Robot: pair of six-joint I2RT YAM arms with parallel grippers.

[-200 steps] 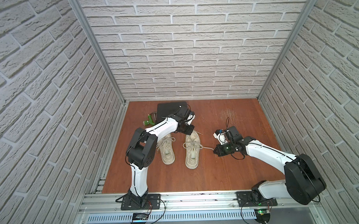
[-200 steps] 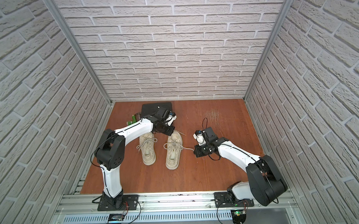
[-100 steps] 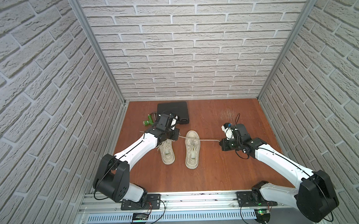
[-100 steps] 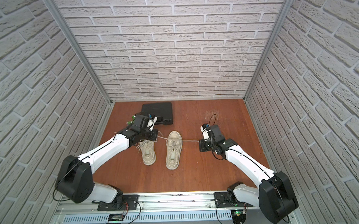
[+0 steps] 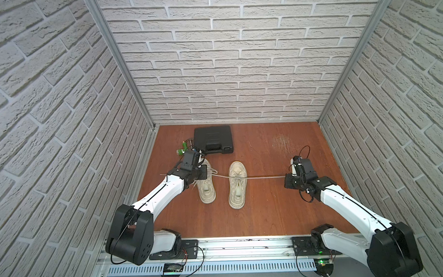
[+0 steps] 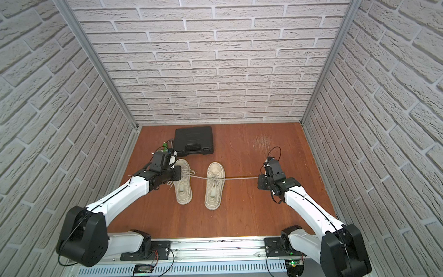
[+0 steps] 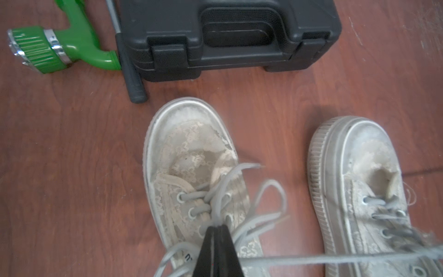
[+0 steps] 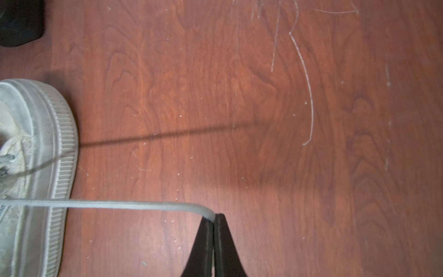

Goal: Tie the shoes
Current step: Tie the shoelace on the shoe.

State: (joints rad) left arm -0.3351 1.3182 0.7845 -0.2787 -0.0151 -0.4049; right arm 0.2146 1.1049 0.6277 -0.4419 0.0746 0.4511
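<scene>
Left gripper [image 7: 217,229] and right gripper [image 8: 214,217] both clamped on lace [image 8: 115,204], stretched taut across one shoe. Shoes [image 5: 207,193] side by side just robot-side of black case [image 5: 213,139]; green nozzle [image 7: 48,48] beside case.

You have off-white, lace-patterned shoes [image 7: 191,153], grey laces [image 8: 119,205], a black case [image 7: 227,36], a green sprayer [image 7: 60,45], red-brown wood-grain tabletop [image 8: 239,96].

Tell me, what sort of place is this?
Likely a robot test booth, not a home: brick-patterned panels, a wooden tabletop, and a left arm and right arm bolted to a metal rail.
</scene>
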